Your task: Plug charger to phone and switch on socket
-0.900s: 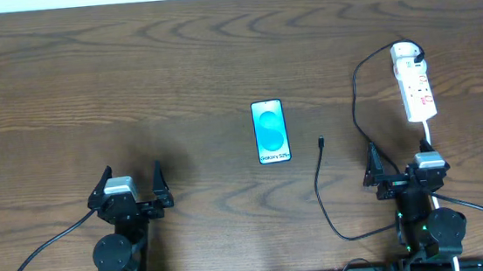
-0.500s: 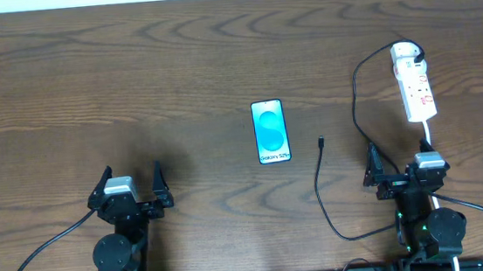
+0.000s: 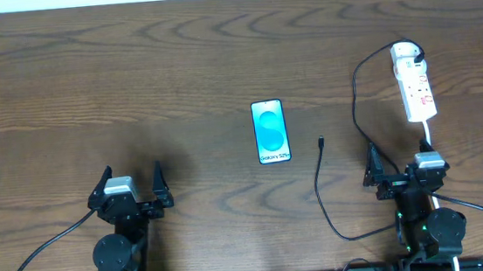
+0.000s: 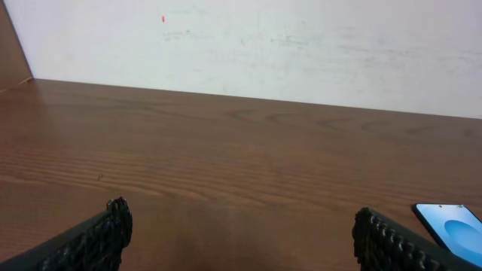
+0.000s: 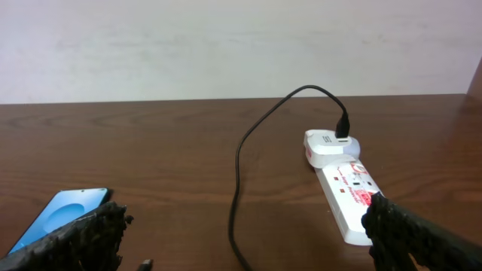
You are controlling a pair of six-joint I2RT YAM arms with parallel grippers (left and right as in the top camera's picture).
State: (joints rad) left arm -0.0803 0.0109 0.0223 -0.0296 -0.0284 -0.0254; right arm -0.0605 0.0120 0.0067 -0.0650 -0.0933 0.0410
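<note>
**A:** What is sitting on the tabletop (image 3: 131, 75), biggest first?

**B:** Two arms are waiting at the near edge. The left fingers (image 4: 102, 233) are standing wide apart and holding nothing, and the right fingers (image 5: 83, 237) are doing the same. One white power strip (image 3: 416, 89) is lying at the far right, just beyond the right arm. One phone (image 3: 271, 131) is lying face up in the middle, well apart from both arms.

**A:** And the charger?

**B:** One black cable (image 3: 319, 194) is looping from the strip's far end down past the right arm and back up. Its tip (image 3: 321, 141) is resting just right of the phone without touching it.

**A:** How are these likely to handle?

**B:** I'm judging the strip rigid and light, so pressing its switch may be sliding it. The phone is looking slim, stiff and slick, lying flat with little edge to catch, so I'm expecting it to skate when pushed and to want bracing. The cable is looking limp and springy, so gripping along its length is giving no control. I'm thinking the hold belongs right behind the tip, on the small hard plug.
</note>
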